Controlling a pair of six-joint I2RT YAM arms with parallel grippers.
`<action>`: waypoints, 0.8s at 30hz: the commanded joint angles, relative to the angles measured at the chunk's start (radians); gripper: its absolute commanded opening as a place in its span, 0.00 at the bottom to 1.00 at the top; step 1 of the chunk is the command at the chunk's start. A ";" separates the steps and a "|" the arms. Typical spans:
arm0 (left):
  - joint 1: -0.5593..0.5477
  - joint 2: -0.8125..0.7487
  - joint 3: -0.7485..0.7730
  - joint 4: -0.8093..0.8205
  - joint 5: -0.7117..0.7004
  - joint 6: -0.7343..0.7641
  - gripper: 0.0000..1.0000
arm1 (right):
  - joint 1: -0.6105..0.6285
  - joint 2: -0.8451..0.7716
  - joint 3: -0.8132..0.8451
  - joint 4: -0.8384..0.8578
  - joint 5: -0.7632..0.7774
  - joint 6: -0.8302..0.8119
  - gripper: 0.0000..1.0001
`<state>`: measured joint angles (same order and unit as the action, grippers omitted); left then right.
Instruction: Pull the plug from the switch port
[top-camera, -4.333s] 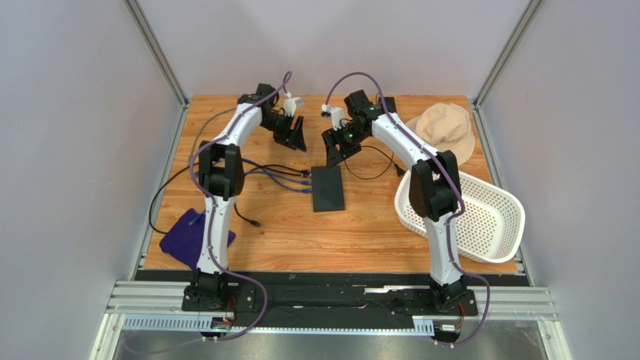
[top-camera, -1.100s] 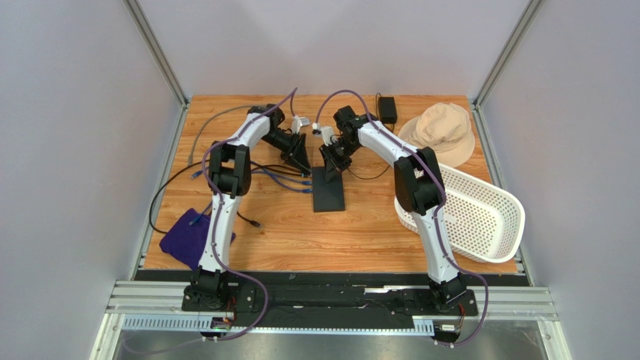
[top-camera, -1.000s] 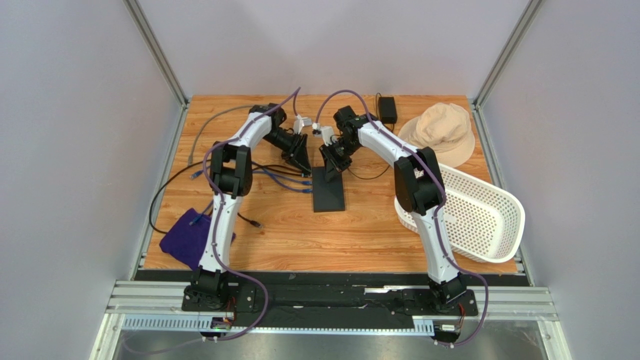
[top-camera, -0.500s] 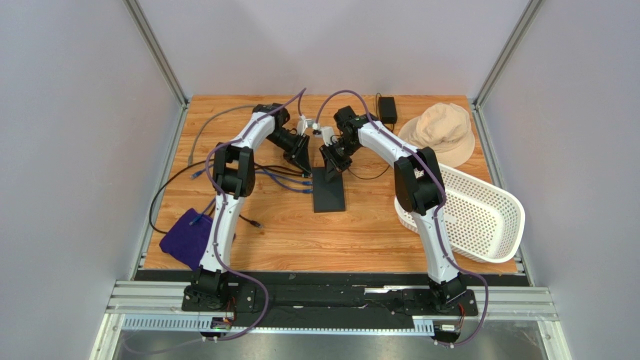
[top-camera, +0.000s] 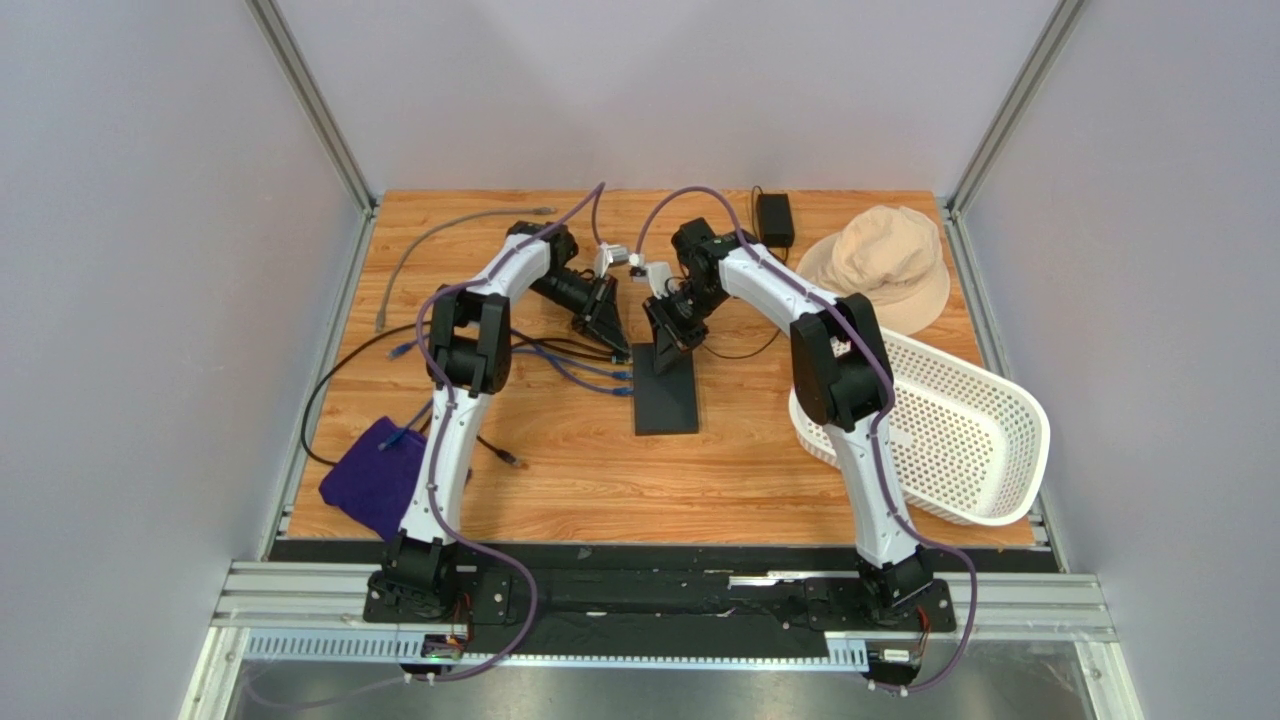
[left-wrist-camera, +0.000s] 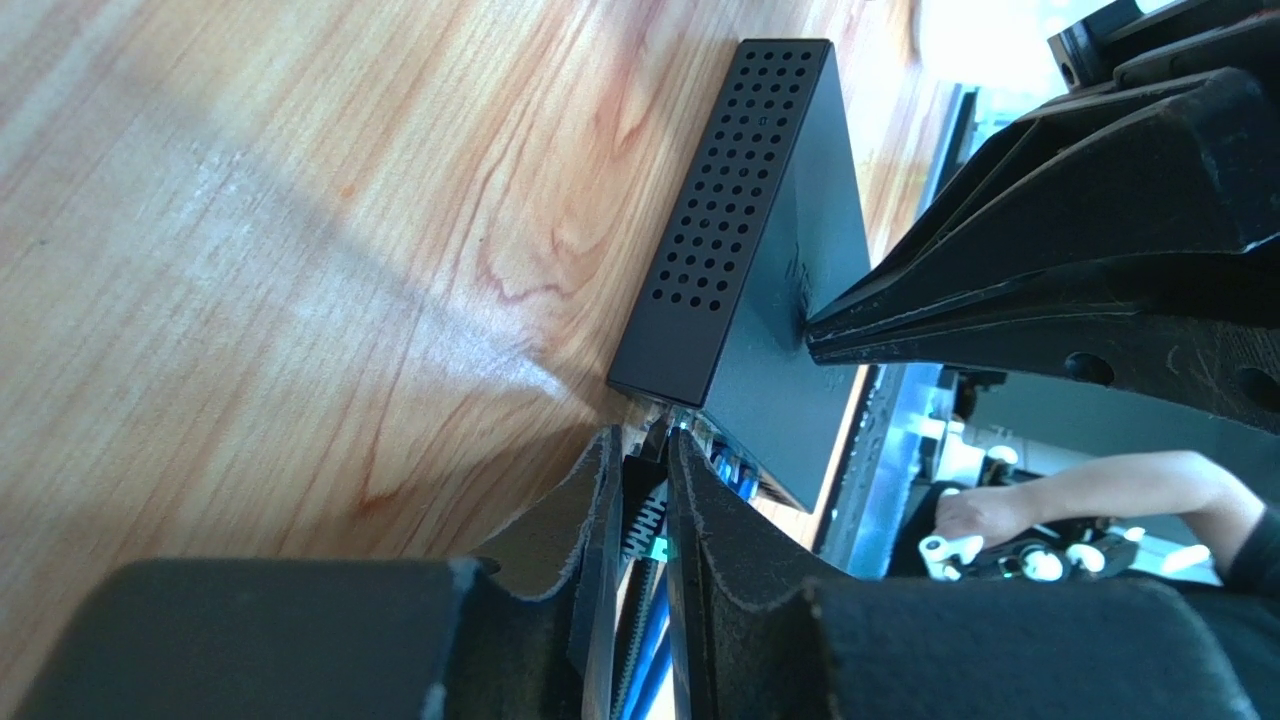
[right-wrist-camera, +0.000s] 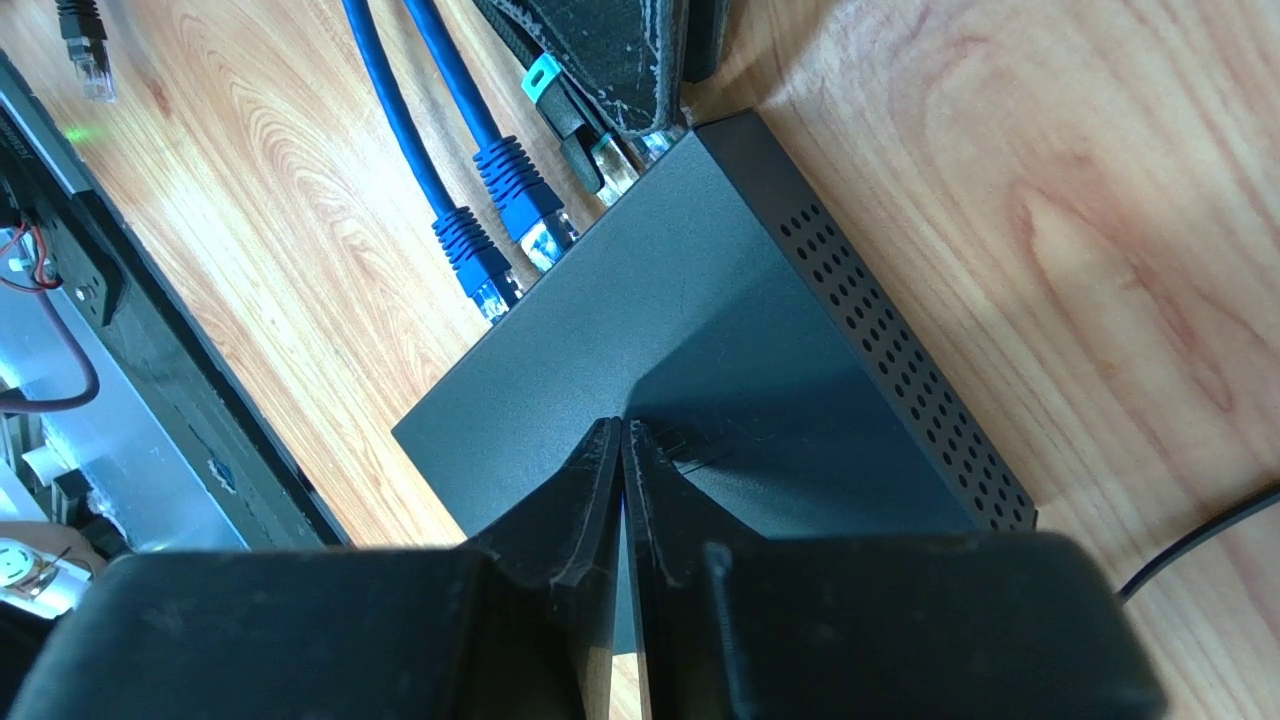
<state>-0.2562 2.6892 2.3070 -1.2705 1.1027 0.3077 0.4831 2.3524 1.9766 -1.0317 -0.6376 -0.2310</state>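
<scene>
Presses shut right gripper (right-wrist-camera: 621, 425) tips onto flat matte-black switch (top-camera: 664, 398), side perforated, mid wood-grain desk (top-camera: 601, 480). Pinches black plug beside green-tabbed one at socket edge between left gripper (left-wrist-camera: 643, 443) fingers.

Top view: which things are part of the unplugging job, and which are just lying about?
In the job: switch, black plug, left gripper around it, right gripper resting on the switch.
Lying about: hat, white basket, purple cloth, power adapter.
</scene>
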 joint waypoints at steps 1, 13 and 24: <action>-0.031 0.014 -0.014 -0.030 0.085 -0.042 0.01 | 0.009 0.016 -0.038 0.016 0.096 -0.031 0.13; -0.031 -0.008 -0.044 -0.035 0.043 -0.044 0.00 | 0.011 0.008 -0.050 0.015 0.105 -0.041 0.13; -0.015 -0.015 0.046 -0.061 -0.040 -0.009 0.00 | 0.011 0.019 -0.045 0.010 0.104 -0.044 0.13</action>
<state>-0.2565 2.6946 2.2921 -1.2850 1.1179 0.2714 0.4839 2.3413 1.9556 -1.0508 -0.6373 -0.2329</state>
